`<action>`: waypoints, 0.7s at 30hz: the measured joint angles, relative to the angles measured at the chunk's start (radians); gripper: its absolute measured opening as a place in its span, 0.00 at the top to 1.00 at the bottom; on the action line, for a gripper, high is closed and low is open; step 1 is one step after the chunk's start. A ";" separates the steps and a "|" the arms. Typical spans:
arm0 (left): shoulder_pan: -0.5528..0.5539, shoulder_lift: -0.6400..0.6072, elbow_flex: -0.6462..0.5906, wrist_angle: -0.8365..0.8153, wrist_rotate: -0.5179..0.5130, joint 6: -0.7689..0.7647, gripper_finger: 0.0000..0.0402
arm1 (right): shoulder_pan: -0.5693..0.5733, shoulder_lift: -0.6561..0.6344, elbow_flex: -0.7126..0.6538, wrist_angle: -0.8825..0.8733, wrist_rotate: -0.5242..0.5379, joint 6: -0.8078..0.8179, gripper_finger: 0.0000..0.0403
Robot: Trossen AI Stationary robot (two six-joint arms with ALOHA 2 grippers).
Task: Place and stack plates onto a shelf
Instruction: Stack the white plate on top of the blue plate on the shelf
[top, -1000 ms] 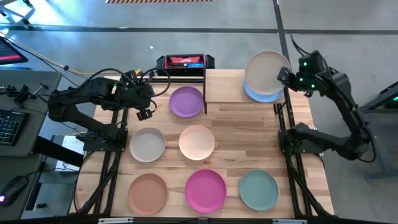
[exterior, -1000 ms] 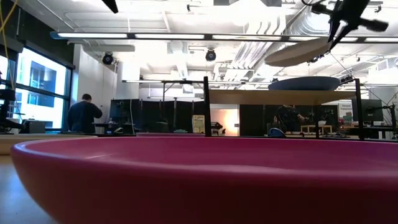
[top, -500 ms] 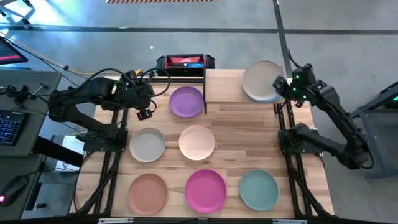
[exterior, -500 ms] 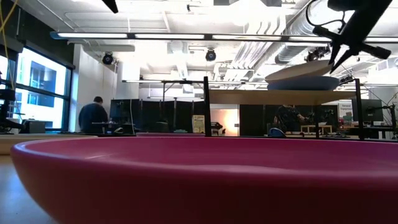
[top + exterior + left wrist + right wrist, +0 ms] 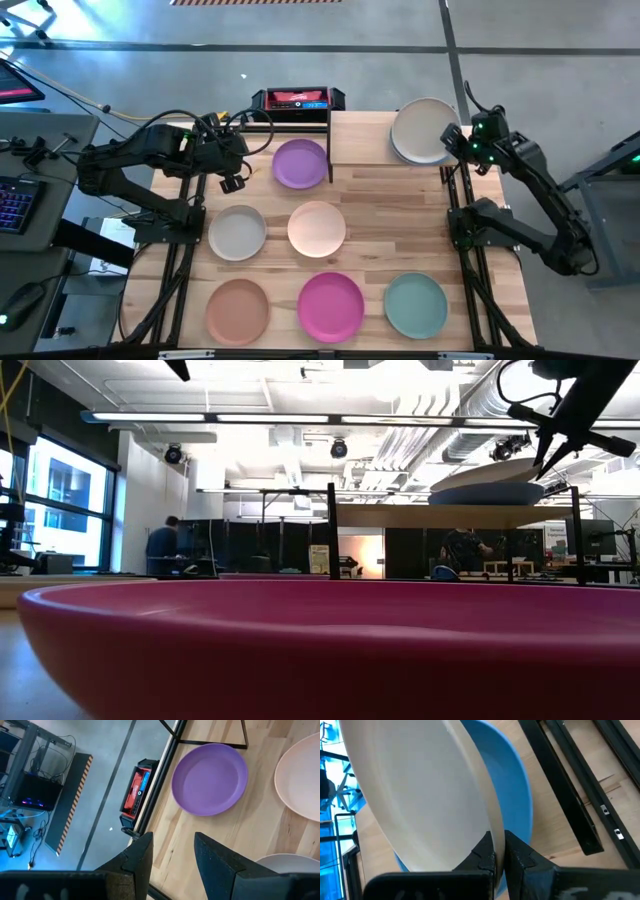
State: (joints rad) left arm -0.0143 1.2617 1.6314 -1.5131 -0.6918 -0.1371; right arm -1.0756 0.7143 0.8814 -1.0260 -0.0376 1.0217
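On the light-wood shelf (image 5: 365,140) at the table's far right lies a blue plate (image 5: 517,795), and a cream plate (image 5: 423,130) leans on top of it, tilted. My right gripper (image 5: 456,140) is shut on the cream plate at the side toward the table's right edge. In the low view the cream plate (image 5: 488,473) slants up toward the gripper (image 5: 548,455) above the blue plate (image 5: 487,494). My left gripper (image 5: 172,855) hangs open above the table's left side, near the purple plate (image 5: 300,163). My right gripper pinches the cream plate's rim (image 5: 492,832) between its two fingers, one finger (image 5: 485,854) on the plate's upper face and one (image 5: 514,854) on its underside. The fingers slant down from the table's right side. The held side is raised; the opposite edge (image 5: 435,487) rests on the blue plate.
Grey-beige (image 5: 237,232), peach (image 5: 317,228), terracotta (image 5: 238,308), magenta (image 5: 331,305) and teal (image 5: 416,304) plates lie on the tabletop. A red-and-black device (image 5: 297,99) sits at the far edge. The shelf's black posts (image 5: 330,140) stand beside the purple plate.
My right gripper has gone down and a little toward the table's left with the cream plate, rolling slightly. The plate, first held well above the blue plate, now lies tilted on it.
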 joint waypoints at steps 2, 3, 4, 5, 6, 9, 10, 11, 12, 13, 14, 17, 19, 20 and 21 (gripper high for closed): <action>0.000 0.000 0.000 0.000 0.000 0.000 0.67 | 0.000 0.000 0.000 0.000 0.000 -0.008 1.00; 0.000 0.000 0.000 0.000 0.000 0.000 0.67 | 0.000 0.000 0.000 0.000 0.000 -0.009 1.00; 0.000 0.000 0.000 0.000 0.000 -0.001 0.67 | 0.000 0.000 0.000 0.000 0.000 -0.009 1.00; 0.000 0.000 0.000 0.000 0.000 -0.005 0.67 | 0.000 0.000 0.000 0.000 0.000 -0.010 1.00; 0.000 0.000 0.000 0.000 0.000 -0.009 0.67 | 0.000 0.000 0.000 0.000 0.000 -0.011 1.00; 0.000 0.000 0.000 0.000 0.000 -0.009 0.67 | 0.000 0.000 0.000 0.000 -0.007 -0.017 1.00; 0.000 0.000 0.000 0.000 0.000 -0.009 0.67 | 0.000 0.000 0.000 0.000 -0.012 -0.018 1.00; 0.000 0.000 0.000 0.000 0.000 -0.009 0.67 | 0.000 0.000 0.000 0.000 -0.018 -0.020 1.00; 0.000 0.000 0.000 0.000 0.000 -0.010 0.67 | 0.000 0.000 0.000 0.000 -0.022 -0.027 1.00; 0.000 0.000 0.000 0.000 0.000 -0.009 0.67 | 0.000 0.000 0.000 0.000 -0.023 -0.032 1.00; 0.000 0.000 0.000 0.000 0.000 -0.009 0.67 | 0.000 0.000 0.000 0.000 -0.024 -0.034 1.00; 0.000 0.000 0.000 0.001 0.000 -0.009 0.67 | 0.000 0.000 0.000 0.000 -0.024 -0.035 1.00; 0.000 0.000 0.000 0.004 0.000 -0.009 0.67 | 0.000 0.000 0.000 0.000 -0.024 -0.035 1.00; 0.000 0.000 0.000 0.010 0.000 -0.009 0.67 | 0.000 0.000 0.000 0.000 -0.023 -0.035 1.00; 0.000 0.000 0.000 0.016 0.000 -0.009 0.67 | 0.000 0.000 0.000 0.000 -0.014 -0.035 1.00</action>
State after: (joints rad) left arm -0.0144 1.2617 1.6314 -1.4968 -0.6915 -0.1463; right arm -1.0756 0.7147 0.8814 -1.0260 -0.0515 0.9863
